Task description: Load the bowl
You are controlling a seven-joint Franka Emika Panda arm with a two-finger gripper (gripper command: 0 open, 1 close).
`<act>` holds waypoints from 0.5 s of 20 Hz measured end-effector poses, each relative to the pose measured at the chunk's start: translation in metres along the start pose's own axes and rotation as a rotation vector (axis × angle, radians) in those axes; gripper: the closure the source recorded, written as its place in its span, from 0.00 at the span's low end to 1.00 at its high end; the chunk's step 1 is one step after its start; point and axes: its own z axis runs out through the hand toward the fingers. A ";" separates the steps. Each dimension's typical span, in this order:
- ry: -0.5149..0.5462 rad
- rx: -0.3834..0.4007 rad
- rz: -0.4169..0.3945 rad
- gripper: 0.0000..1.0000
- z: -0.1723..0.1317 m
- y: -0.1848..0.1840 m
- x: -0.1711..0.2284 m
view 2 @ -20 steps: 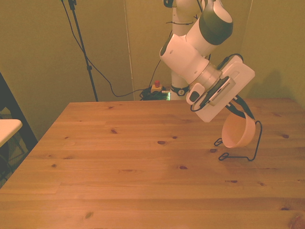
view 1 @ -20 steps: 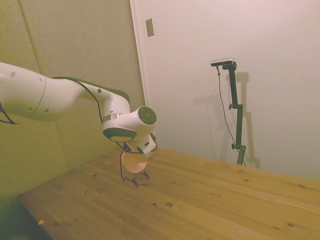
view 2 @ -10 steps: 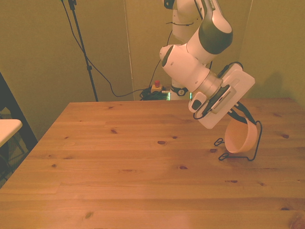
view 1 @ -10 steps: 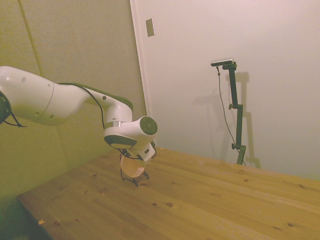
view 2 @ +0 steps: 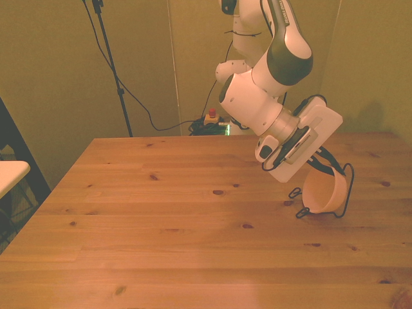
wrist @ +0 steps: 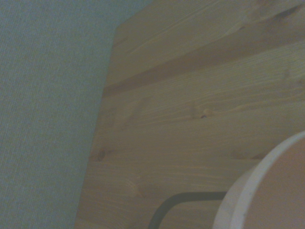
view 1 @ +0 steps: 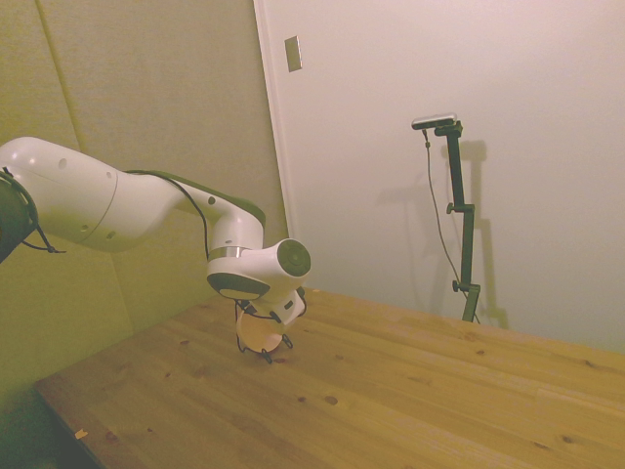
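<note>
The pale-pink bowl (view 2: 324,194) hangs tilted on its side at the front view's right, its lower part inside a black wire rack (view 2: 349,185) that stands on the wooden table (view 2: 161,225). My gripper (view 2: 326,168) comes down at a slant from above and is shut on the bowl's upper rim. In the side view the bowl (view 1: 258,332) shows just under the wrist, low over the rack's feet (view 1: 264,355). The wrist view shows the bowl's rim (wrist: 248,191) close up, with a curve of the rack's wire (wrist: 164,207) beside it.
The rack stands near the table's far right corner in the front view, close to the wall (wrist: 47,119). A stand with a trailing cable (view 2: 112,71) rises behind the table's far left. A pale surface (view 2: 9,172) juts in at the left edge.
The arm has lowered the bowl slightly further down into the rack, toward the table. The wrist has dropped and moved slightly to the front view's right.
</note>
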 end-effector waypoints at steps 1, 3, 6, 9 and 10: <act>0.000 0.002 0.000 0.00 0.000 0.000 0.000; -0.002 0.005 -0.001 0.00 0.000 0.000 0.000; -0.008 0.008 -0.003 0.00 0.000 0.002 -0.001; -0.008 0.013 -0.007 0.00 -0.006 0.000 -0.005; -0.005 0.017 -0.008 0.00 -0.012 0.000 -0.008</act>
